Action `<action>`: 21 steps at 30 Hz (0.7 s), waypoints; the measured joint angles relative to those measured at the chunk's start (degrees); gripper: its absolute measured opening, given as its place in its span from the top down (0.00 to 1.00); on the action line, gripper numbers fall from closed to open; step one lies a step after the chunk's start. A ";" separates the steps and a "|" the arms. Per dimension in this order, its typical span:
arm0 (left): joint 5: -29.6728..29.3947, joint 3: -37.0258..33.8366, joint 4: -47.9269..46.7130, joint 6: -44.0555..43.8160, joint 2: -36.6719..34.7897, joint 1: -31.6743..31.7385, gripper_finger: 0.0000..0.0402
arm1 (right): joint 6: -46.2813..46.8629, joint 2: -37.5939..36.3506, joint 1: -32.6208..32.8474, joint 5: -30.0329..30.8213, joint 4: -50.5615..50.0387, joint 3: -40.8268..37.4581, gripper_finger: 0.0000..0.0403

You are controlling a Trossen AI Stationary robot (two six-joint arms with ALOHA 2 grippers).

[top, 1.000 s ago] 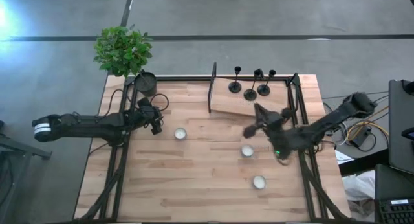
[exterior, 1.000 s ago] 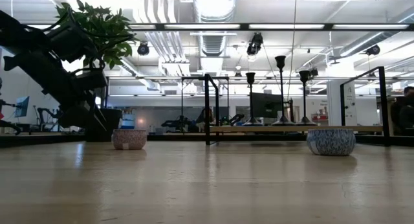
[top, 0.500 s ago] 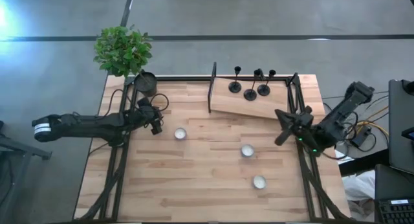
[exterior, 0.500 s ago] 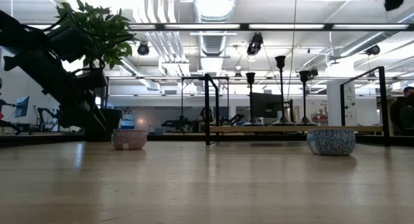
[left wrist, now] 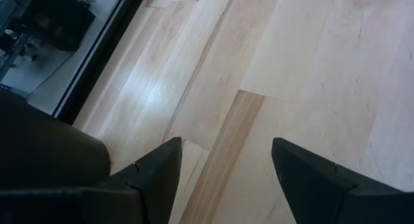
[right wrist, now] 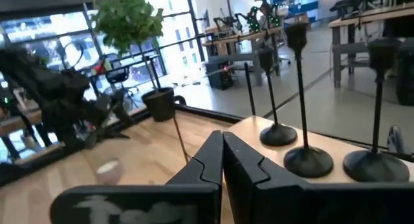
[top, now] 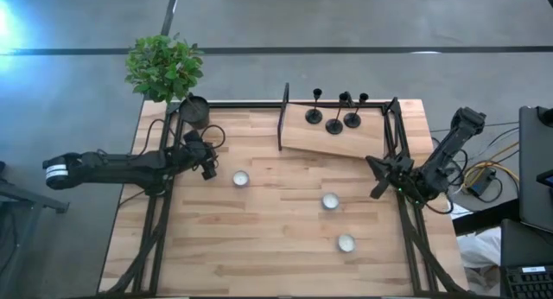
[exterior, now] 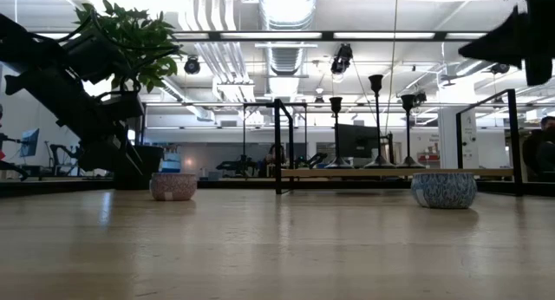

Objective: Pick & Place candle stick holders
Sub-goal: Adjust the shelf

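Note:
Three black candlestick holders (top: 334,119) stand by their round bases on a raised wooden board (top: 320,142) at the table's far right. They also show in the right wrist view (right wrist: 308,158) and in the low view (exterior: 375,118). My right gripper (top: 377,176) is shut and empty at the table's right edge, nearer than the board, and it points toward the holders (right wrist: 222,138). My left gripper (top: 210,167) is open and empty over the table's left part, above bare wood (left wrist: 226,146).
Three small candle bowls stand on the table (top: 240,178) (top: 330,200) (top: 346,243). A potted green plant (top: 164,67) stands at the far left corner. A black frame (top: 283,117) rises beside the board, and black rails run along both sides of the table.
My right gripper has drawn back from over the table's middle toward the right edge and has come down a little. The candlestick holders and bowls have stayed where they were.

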 joint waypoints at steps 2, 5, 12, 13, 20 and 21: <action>0.00 0.00 0.00 0.00 0.00 0.00 0.39 | 0.25 0.14 0.05 -0.03 -0.08 -1.87 0.98; 0.00 0.00 0.00 0.00 0.00 0.02 0.39 | 2.89 0.16 -0.90 -0.02 -1.77 -2.96 0.98; 0.00 0.00 0.00 0.00 0.00 0.02 0.39 | 5.80 1.15 -4.56 -0.07 -2.22 -2.94 0.98; 0.00 0.00 0.00 0.00 0.00 0.02 0.39 | 6.10 1.22 -4.70 -0.05 -1.96 -2.90 0.98; 0.00 0.00 0.00 0.00 0.00 0.02 0.39 | -16.88 1.30 -4.57 -3.57 -1.46 9.97 0.98; 0.00 0.00 0.00 0.00 0.00 0.02 0.39 | -20.20 1.39 -4.47 -5.34 -1.54 13.03 0.98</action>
